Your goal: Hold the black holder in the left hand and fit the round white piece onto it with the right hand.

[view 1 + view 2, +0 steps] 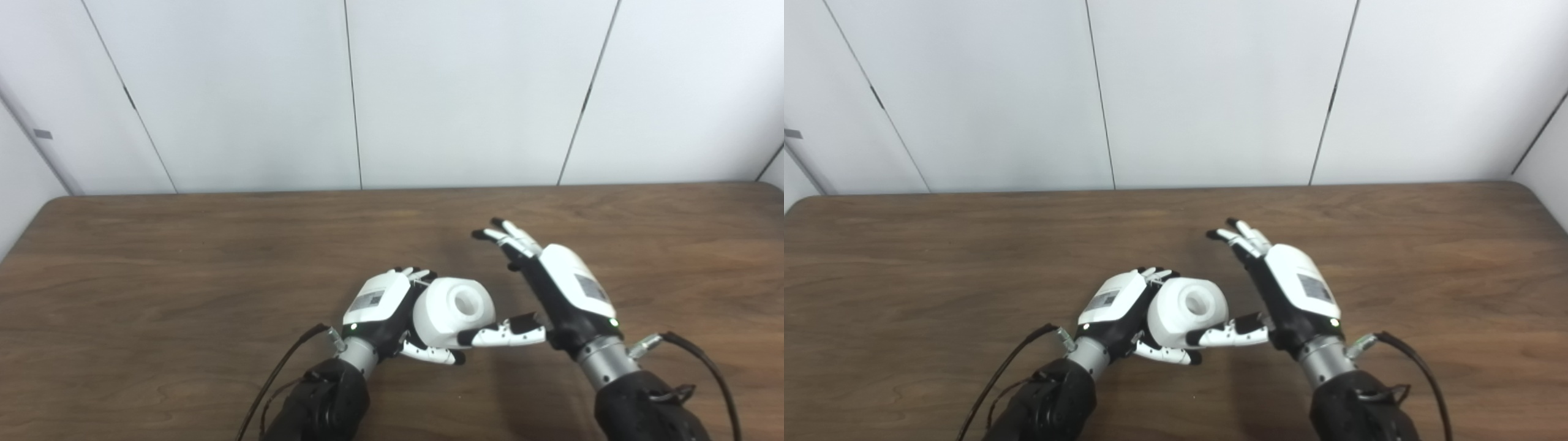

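Note:
The round white piece (450,312) has a round hollow in its top and sits in my left hand (383,309), just above the wooden table. My left hand is shut around its left side, fingers curled behind it and thumb under its front. The black holder is hidden by the hand and the white piece. My right hand (551,288) is open to the right of the piece, fingers (511,236) spread toward the back. Its thumb tip reaches the piece's lower right side; I cannot tell if it touches. The piece (1185,312) and both hands (1295,288) show the same in the right eye view.
The brown wooden table (184,257) spreads wide on all sides. A white panelled wall (367,92) stands behind its far edge. Black cables (282,367) trail from both wrists toward the bottom edge.

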Action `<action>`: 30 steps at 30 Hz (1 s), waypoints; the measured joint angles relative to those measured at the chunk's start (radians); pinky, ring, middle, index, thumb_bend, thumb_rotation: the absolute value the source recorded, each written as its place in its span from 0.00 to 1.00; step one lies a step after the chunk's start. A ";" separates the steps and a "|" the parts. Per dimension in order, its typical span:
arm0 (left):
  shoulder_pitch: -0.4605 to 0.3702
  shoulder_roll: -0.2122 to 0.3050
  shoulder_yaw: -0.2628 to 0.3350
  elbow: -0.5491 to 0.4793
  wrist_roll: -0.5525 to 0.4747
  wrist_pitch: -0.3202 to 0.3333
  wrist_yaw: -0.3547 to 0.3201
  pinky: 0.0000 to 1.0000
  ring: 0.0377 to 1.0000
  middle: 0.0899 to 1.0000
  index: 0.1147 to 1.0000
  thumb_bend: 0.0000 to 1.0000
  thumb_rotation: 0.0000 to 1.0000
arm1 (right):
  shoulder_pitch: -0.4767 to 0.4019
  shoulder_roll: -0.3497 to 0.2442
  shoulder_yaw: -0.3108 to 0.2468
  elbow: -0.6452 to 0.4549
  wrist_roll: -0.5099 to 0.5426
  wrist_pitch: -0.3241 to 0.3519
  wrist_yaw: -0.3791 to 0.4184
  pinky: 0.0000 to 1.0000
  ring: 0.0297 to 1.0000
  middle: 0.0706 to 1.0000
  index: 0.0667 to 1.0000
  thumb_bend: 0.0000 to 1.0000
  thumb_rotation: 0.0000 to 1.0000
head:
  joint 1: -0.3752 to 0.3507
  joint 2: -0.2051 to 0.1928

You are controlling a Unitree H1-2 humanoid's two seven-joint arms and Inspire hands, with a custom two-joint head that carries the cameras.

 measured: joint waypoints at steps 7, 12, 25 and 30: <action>0.000 0.000 -0.001 0.000 0.000 0.002 0.000 1.00 0.97 0.91 0.61 0.94 0.23 | 0.000 -0.028 -0.041 -0.005 0.037 0.005 -0.001 0.69 0.95 0.94 0.85 0.88 0.28 | 0.000 0.000; 0.000 0.001 -0.001 0.000 0.000 0.004 -0.002 1.00 0.98 0.91 0.62 0.95 0.24 | 0.000 -0.034 -0.064 -0.009 0.051 0.007 -0.011 0.68 0.94 0.94 0.84 0.89 0.25 | -0.003 -0.003; 0.000 0.002 0.000 -0.001 0.000 0.005 -0.004 1.00 0.98 0.92 0.63 1.00 0.25 | 0.018 -0.098 -0.177 0.006 0.092 0.010 -0.059 0.67 0.92 0.93 0.85 0.88 0.25 | -0.011 -0.012; -0.001 0.007 0.000 -0.003 0.000 0.005 -0.009 1.00 0.98 0.93 0.66 1.00 0.27 | 0.050 -0.114 -0.205 0.009 0.113 0.011 -0.078 0.68 0.92 0.93 0.85 0.89 0.26 | -0.012 -0.014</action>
